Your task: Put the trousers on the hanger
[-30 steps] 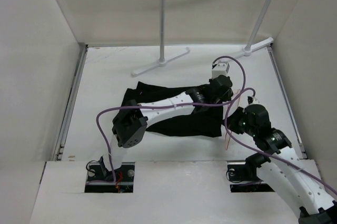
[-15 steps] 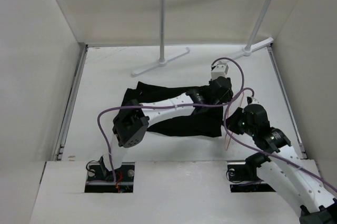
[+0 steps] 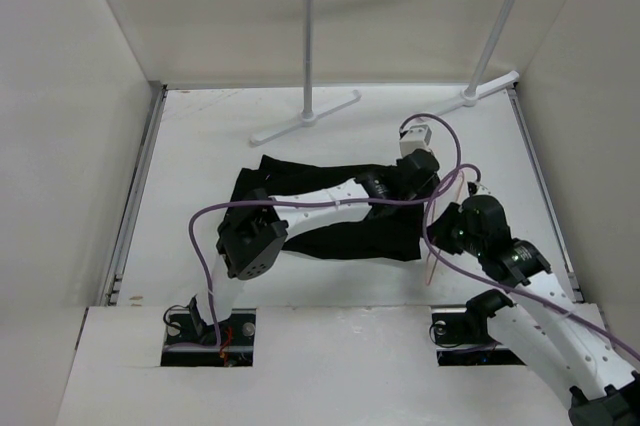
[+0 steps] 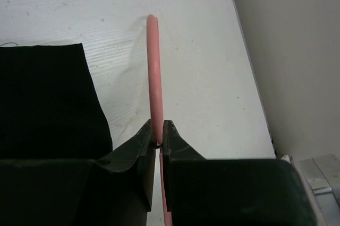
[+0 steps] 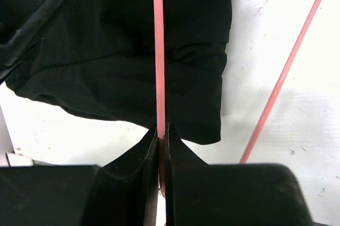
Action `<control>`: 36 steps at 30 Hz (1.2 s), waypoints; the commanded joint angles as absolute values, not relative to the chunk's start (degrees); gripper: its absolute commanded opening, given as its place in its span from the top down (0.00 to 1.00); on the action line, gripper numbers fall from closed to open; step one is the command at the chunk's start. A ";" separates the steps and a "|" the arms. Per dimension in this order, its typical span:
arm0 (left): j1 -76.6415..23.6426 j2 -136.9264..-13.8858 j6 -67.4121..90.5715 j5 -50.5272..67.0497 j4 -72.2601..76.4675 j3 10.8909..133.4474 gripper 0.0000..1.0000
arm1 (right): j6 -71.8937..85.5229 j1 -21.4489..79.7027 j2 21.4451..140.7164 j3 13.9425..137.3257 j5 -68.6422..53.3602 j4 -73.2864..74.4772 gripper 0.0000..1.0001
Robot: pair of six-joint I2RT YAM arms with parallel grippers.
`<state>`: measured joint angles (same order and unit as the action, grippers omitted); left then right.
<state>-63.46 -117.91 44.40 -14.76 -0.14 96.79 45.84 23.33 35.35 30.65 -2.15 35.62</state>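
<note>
Trousers [image 3: 350, 236] lie flat on the table [image 3: 200, 146], long axis approx. left-right, one end by the hanger [image 3: 431, 266]. Hanger wire runs near-to-far at that right end, slightly tilted.

L wrist view: left gripper [image 4: 158, 130] fingers pressed together on the pink wire [image 4: 154, 72], which points straight away from the tips to a rounded bend; trousers [image 4: 42, 98] off to the left.

R wrist view: right gripper [image 5: 162, 133] also pinching the wire [image 5: 158, 51], which goes straight ahead over the trousers [image 5: 106, 61]. A 2nd wire slants over bare table at right.
</note>
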 commanded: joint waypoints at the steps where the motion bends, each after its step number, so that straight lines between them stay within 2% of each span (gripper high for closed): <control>1: -62.88 -115.23 46.75 -18.17 0.78 93.44 1.00 | 45.09 23.25 34.72 33.84 -0.79 35.67 0.85; 5: -63.41 -112.24 51.58 -23.80 5.96 86.50 1.00 | 44.74 22.54 34.54 35.33 0.00 37.26 0.51; 6: -63.76 -111.80 52.55 -25.21 7.46 85.01 1.00 | 44.30 22.11 34.89 36.03 0.00 37.61 0.46; 8: -64.46 -111.10 54.04 -28.20 10.18 82.02 1.00 | 43.42 21.14 36.12 37.17 -0.35 37.71 0.41; 9: -64.73 -110.92 54.84 -29.34 11.76 80.61 1.00 | 43.16 20.61 36.91 37.44 -0.35 37.62 0.41; 10: -64.82 -110.74 55.28 -30.14 13.43 79.38 1.00 | 42.98 20.17 37.78 37.53 -0.26 37.18 0.46; 14: -64.90 -110.57 58.88 -31.90 16.87 76.29 1.00 | 42.89 17.19 43.84 37.36 1.40 32.80 0.83; 15: -64.91 -110.57 59.67 -32.17 16.96 76.20 1.00 | 42.98 16.22 45.86 37.18 1.93 30.96 0.84; 17: -64.99 -110.39 60.20 -32.69 17.49 76.11 1.00 | 42.54 14.46 49.90 37.00 3.24 26.65 0.80; 20: -64.91 -110.30 60.12 -33.31 17.67 76.38 1.00 | 42.54 12.35 55.97 36.39 4.74 20.15 0.55; 21: -64.73 -110.30 60.12 -33.66 17.49 76.38 1.00 | 42.37 11.65 58.34 36.13 4.66 17.60 0.52; 28: -64.29 -110.39 60.21 -33.93 17.40 75.94 1.00 | 43.06 11.03 73.63 36.30 1.50 5.55 0.48; 34: -63.76 -110.04 60.21 -33.93 17.31 74.36 1.00 | 45.79 14.19 79.54 35.60 0.26 0.10 0.46; 36: -63.41 -109.60 60.21 -34.01 17.31 73.39 1.00 | 46.40 14.28 80.41 35.42 -0.96 -1.40 0.49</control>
